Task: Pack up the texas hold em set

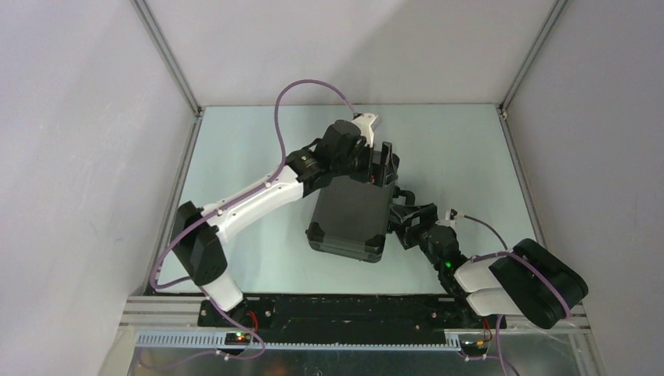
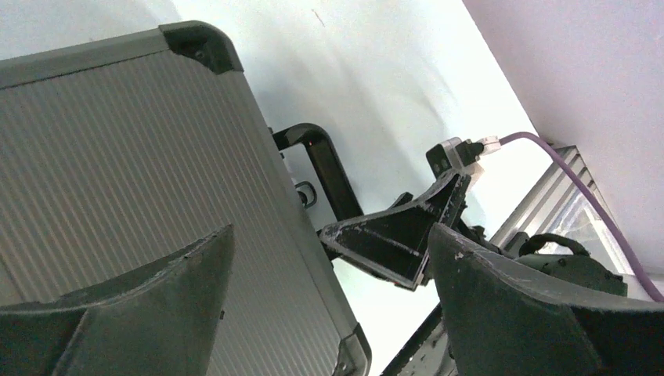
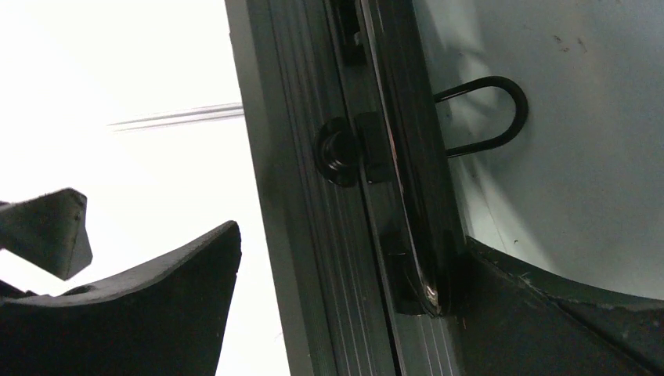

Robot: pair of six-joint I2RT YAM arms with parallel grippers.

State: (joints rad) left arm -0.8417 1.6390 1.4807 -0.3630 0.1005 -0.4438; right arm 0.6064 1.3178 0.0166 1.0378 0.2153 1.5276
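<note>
Presently, in order of bulk.

Worktop: pale green.

Briefcase: dark grey, ribbed lid, black corners. It lies flat at mid-worktop with the lid down. No chips, cards or buttons are in sight, so its contents cannot be told.

Left pincer: over the case's far right corner, jaws spread wide. One finger is above the lid, the other past the edge. It holds nothing.

Right pincer: at the case's right side, jaws wide and straddling the right edge. One finger is close against the case by the handle, the other apart from it. No grip is made.

Handle: black loop, lying out against the worktop.

Catch: small, black, on the seam.

Step in hand, as judged: securing the closed case. The next move likely calls for a steady press on the lid while the right pincer works the catch squarely.
</note>
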